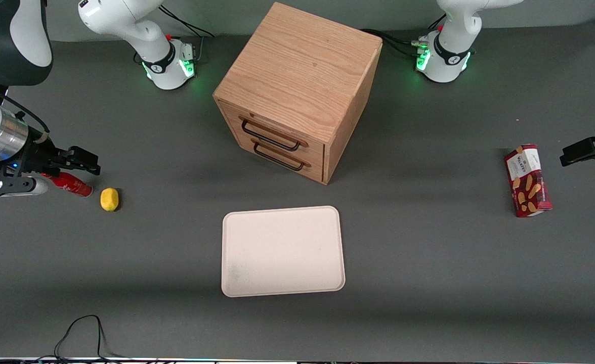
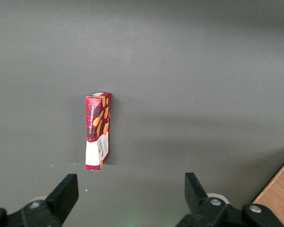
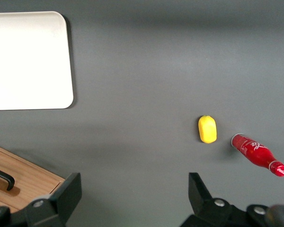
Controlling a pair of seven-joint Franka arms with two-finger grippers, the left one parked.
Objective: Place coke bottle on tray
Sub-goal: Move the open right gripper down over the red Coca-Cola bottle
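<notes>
Tray [image 1: 283, 251] bare | coke bottle [image 1: 71, 184] lying beside lemon [image 1: 109, 198] | gripper [image 1: 82, 161] spread, high up and off to the side of bottle | step: approach; next: descend, pinch.

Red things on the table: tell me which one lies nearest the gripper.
The coke bottle, lying beside the lemon far below the open gripper and off to its side. The red biscuit box lies toward the parked arm's end.

Wooden drawer cabinet [image 1: 297, 91] mid-table; lemon [image 1: 109, 199] toward working arm's end; biscuit box [image 1: 527, 180] toward parked arm's end.
</notes>
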